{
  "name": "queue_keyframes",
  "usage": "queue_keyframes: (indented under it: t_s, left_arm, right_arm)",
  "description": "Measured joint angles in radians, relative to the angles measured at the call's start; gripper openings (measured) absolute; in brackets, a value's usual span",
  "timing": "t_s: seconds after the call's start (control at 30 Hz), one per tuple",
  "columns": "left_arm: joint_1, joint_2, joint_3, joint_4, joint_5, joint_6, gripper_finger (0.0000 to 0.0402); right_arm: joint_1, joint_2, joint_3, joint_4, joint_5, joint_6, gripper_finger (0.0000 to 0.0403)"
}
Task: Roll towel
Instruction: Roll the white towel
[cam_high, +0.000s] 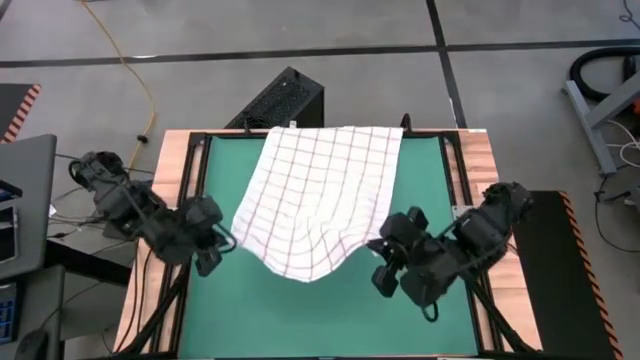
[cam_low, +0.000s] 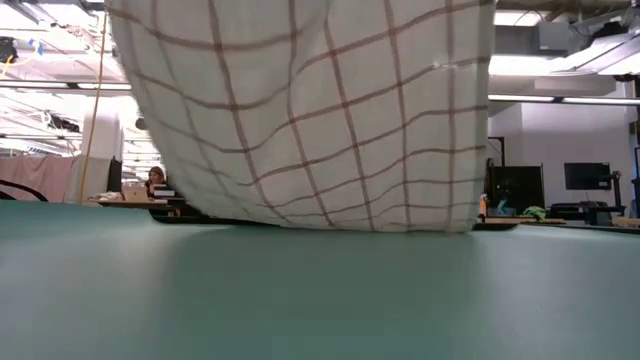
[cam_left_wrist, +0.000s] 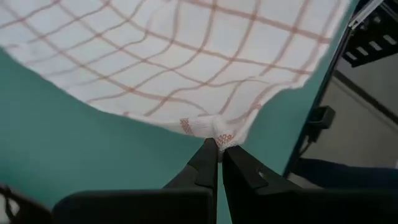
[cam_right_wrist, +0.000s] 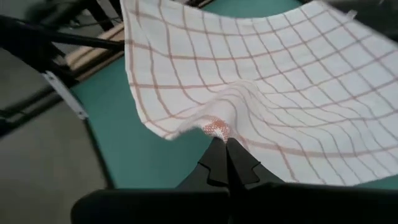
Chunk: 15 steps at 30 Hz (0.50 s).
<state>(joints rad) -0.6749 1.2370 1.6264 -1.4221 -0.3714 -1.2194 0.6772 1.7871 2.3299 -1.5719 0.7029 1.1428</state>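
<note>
We have the soft white cloth towel with its thin red check lines (cam_high: 320, 195) lifted by its two near corners over the flat green mat (cam_high: 330, 315) that covers the wooden bench (cam_high: 168, 165); the towel's far edge lies at the mat's far border, and from there the cloth rises toward us and sags a little between the two holds, its near edge's middle staying high over the mat. Our left gripper (cam_left_wrist: 217, 151) is clenched on one near corner, the fingers pinched tight on the red-stitched hem in the left wrist view; it stands over the mat's left side. Our right gripper (cam_right_wrist: 225, 144) is clamped on the other near corner in the same way, over the mat's right side; the cloth puckers into a small ridge just above that pinch. In the low view the towel (cam_low: 310, 110) hangs like a curtain, its far part meeting the mat.

We judge that we are in the spreading step, not yet rolling; no turn of cloth shows anywhere. The next move, as we see it, calls for both arms to work evenly, drawing the near edge taut and level over the mat; a lopsided pull would likely skew the towel and spoil a straight roll.
</note>
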Motion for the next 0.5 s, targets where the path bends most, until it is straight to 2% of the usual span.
queue_keyframes:
  t_s: [0.27,0.5]
  left_arm:
    - [-0.163,-0.007,0.000,-0.023,-0.014,-0.164,0.0000]
    - [-0.190,-0.007,0.000,-0.023,-0.072,-0.157,0.0000]
  right_arm:
    - [0.136,0.000,-0.014,0.004,-0.046,0.197,0.0000]
    - [0.157,0.002,-0.217,-0.001,-0.100,0.420,0.0000]
